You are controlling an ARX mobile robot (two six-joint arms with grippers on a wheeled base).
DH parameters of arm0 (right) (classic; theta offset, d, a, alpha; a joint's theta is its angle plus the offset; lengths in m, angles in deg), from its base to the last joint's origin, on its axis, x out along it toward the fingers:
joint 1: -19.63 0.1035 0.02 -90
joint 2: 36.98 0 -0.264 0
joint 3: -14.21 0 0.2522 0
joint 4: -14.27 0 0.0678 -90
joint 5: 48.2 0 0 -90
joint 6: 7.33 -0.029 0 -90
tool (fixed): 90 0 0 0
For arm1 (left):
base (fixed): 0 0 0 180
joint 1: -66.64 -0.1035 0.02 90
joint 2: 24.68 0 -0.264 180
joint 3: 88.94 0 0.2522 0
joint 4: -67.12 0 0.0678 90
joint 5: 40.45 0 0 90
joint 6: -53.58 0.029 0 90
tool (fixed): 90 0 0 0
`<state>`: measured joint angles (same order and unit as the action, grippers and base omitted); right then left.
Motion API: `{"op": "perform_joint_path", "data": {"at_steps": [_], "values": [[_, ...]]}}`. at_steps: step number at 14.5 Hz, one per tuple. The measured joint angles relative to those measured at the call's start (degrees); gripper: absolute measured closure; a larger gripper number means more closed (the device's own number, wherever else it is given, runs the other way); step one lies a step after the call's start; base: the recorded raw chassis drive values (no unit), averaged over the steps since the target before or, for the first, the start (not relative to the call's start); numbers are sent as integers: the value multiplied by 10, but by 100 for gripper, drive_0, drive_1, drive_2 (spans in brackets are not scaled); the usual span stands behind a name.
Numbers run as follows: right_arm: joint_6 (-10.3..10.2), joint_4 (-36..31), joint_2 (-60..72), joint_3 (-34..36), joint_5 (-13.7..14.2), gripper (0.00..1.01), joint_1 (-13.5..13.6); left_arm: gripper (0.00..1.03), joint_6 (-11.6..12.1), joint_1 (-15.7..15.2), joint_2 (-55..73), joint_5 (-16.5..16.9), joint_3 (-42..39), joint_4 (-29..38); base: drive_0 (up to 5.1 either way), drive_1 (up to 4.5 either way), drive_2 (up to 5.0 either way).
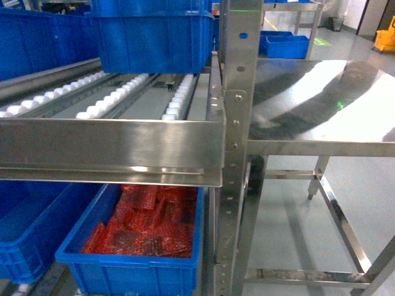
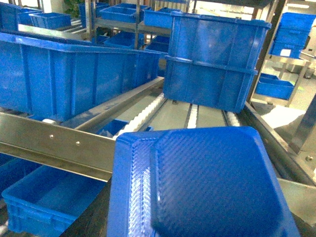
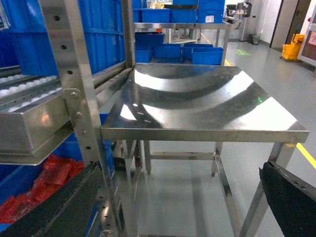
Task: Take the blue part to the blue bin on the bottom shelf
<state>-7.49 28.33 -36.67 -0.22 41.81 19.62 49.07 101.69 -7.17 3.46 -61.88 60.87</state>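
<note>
Head view: a steel rack fills the left, its upper level of white rollers [image 1: 117, 98] carrying a stacked blue crate [image 1: 154, 34] at 12 o'clock. On the bottom shelf [image 1: 213, 271], a crate of red crinkly packets [image 1: 148, 222] sits at 6 o'clock, with the blue bin [image 1: 31, 228] just beside it at 8 o'clock, cut off by the frame edge. A bare steel worktop [image 1: 321, 105] stands at 3 o'clock over grey floor. Neither arm shows here.

Left wrist view: the blue part [image 2: 202, 182], a textured dark-blue piece, fills 6 o'clock, partly hiding the fingers, which are closed on it. The blue bin lies at 8 o'clock, below the rail.

Right wrist view: the worktop is centred; two dark fingers [image 3: 291, 202] flank the lower edge, spread wide, holding nothing.
</note>
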Motion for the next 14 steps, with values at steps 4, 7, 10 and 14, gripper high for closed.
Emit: {"op": "perform_joint_path", "data": {"at_steps": [4, 7, 10, 14], "values": [[0, -2, 0, 0, 0, 3, 0, 59, 0, 0, 0, 0, 0, 1, -503, 242, 242], [0, 1, 0, 0, 0, 3, 0, 59, 0, 0, 0, 0, 0, 1, -503, 242, 242], [0, 0, 0, 0, 0, 3, 0, 59, 0, 0, 0, 0, 0, 0, -503, 242, 242], [0, -2, 0, 0, 0, 3, 0, 59, 0, 0, 0, 0, 0, 0, -503, 242, 242]]}}
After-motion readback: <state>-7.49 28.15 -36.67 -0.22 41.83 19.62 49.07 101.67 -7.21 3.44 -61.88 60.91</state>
